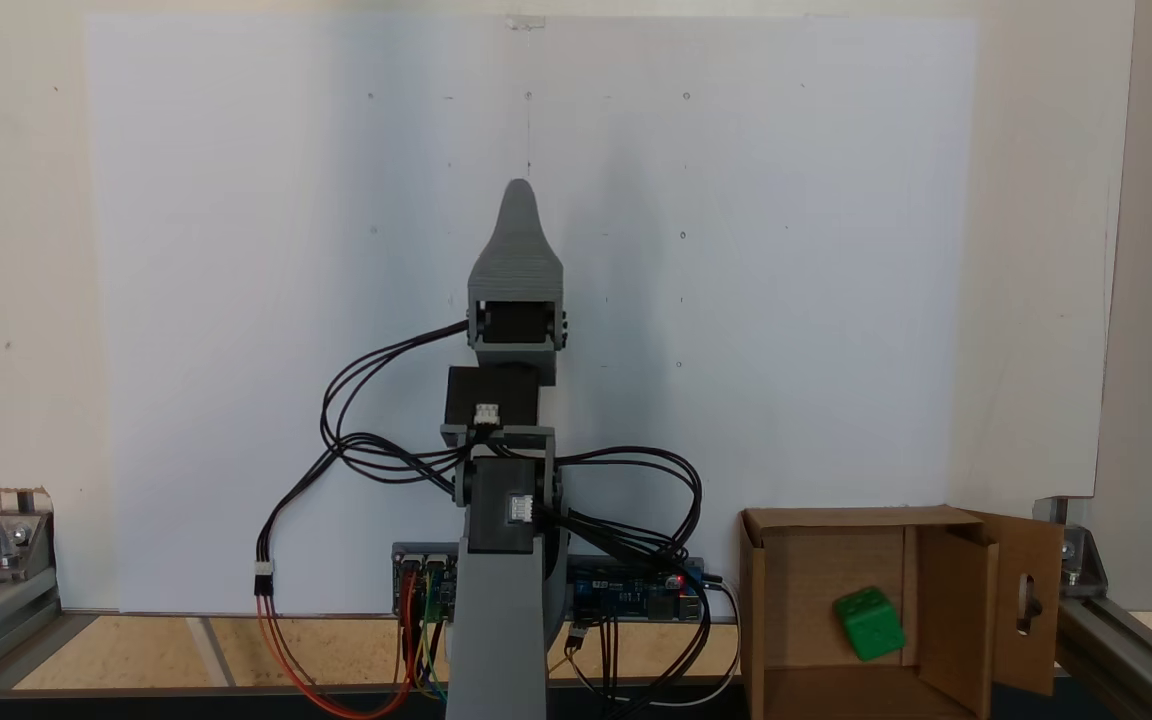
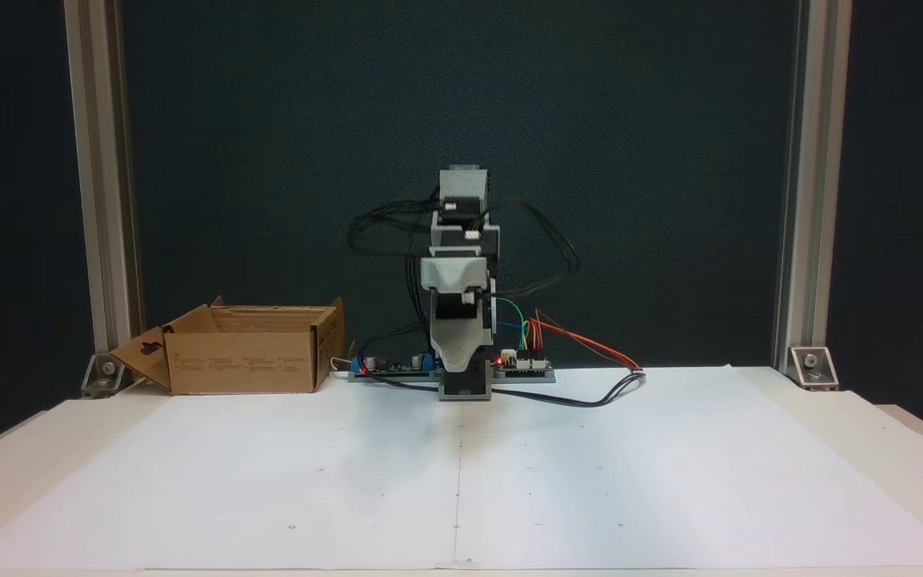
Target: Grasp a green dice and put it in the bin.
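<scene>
Dice in the bin, arm folded at its base.

The green dice [image 1: 869,623] lies on the floor of the bin [image 1: 796,580], tilted on an edge near an inner flap, so the task looks essentially done; nothing seems left beyond the arm resting. From the front, in a fixed view, the bin [image 2: 245,361] stands on the bench [image 2: 670,481] beside the arm's base and controller boards, right at the back edge of the bare white sheet in front, and the box wall hides what is inside. The gripper [image 1: 519,215] points away from the base over the white sheet, well apart from the bin, holding and touching nothing. Only one grey tip shows, the jaws lying one behind the other, so I cannot tell whether they are open or closed.
</scene>
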Available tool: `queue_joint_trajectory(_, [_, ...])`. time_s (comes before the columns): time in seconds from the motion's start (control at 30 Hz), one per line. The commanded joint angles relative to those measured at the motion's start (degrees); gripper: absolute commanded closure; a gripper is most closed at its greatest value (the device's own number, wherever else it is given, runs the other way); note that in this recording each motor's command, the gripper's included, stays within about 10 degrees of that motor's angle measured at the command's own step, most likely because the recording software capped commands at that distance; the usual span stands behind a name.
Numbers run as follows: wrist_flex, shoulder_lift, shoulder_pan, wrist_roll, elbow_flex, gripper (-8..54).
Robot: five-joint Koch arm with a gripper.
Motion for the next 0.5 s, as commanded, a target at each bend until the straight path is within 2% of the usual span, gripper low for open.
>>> queue_joint_trajectory(0.0, [-9.56,6.5,-0.44,1.76,0.53,1.5])
queue_joint_trajectory(0.47, [-41.9,6.5,-0.62,1.23,18.19,2.3])
